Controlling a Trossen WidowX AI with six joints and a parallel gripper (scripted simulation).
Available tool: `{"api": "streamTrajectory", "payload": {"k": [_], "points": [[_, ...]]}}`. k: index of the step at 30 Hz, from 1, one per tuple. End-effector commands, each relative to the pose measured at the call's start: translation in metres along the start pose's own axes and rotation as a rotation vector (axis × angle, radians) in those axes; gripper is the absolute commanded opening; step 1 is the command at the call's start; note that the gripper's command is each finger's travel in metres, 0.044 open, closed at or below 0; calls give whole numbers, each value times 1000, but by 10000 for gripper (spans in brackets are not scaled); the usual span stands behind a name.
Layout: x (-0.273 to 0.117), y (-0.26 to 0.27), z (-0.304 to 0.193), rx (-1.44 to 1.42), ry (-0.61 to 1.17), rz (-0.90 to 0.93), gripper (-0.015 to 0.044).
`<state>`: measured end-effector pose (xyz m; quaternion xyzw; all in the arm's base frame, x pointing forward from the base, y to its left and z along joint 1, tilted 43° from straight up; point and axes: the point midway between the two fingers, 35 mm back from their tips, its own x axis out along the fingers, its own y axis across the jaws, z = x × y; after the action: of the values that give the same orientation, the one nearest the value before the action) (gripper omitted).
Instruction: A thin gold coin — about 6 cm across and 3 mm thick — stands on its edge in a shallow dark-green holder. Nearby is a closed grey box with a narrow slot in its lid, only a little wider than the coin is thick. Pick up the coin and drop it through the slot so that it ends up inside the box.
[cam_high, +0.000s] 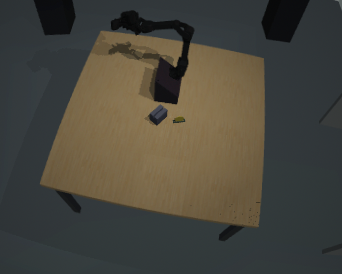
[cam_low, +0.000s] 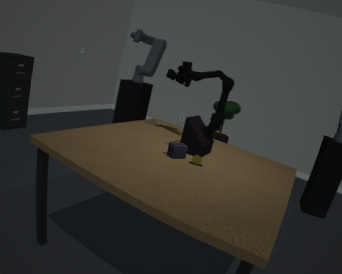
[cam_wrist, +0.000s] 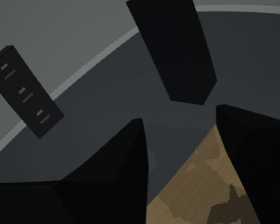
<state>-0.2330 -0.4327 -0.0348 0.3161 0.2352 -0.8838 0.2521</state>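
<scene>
Gold coin (cam_high: 179, 119) is being kept on edge in its shallow dark-green holder (cam_high: 179, 121), just beside the grey box (cam_high: 158, 114) near the middle of the wooden table (cam_high: 125, 165); it is untouched and the pick is judged not yet begun. The upright placement is presumably being used so that the two flat faces are offered to parallel fingers, and so that the coin's thin edge is already oriented for the narrow lid slot. The gripper (cam_high: 119, 22) is being held high over the far left corner of the table, well apart from coin and box, on an arm stretched out from its dark pedestal base (cam_high: 167, 82). In the wrist view only floor, a cabinet and a table corner are being framed between the fingers; the jaws are partly drawn together with nothing between them. A long approach toward the coin is judged to be required next.
</scene>
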Motion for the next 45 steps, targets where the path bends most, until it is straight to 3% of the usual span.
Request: {"api": "streamTrajectory", "payload": {"k": [1,11,21,34,41,45], "points": [[-38,49,-23,-59,61,148,161],[-167,147,-106,-243,278,502,161],[-310,165,-215,-466,584,727,161],[-471,64,-344,-808,1045,741,161],[-529,-29,-384,-991,1265,597,161],[-543,-63,-392,-1049,1328,524,161]]}}
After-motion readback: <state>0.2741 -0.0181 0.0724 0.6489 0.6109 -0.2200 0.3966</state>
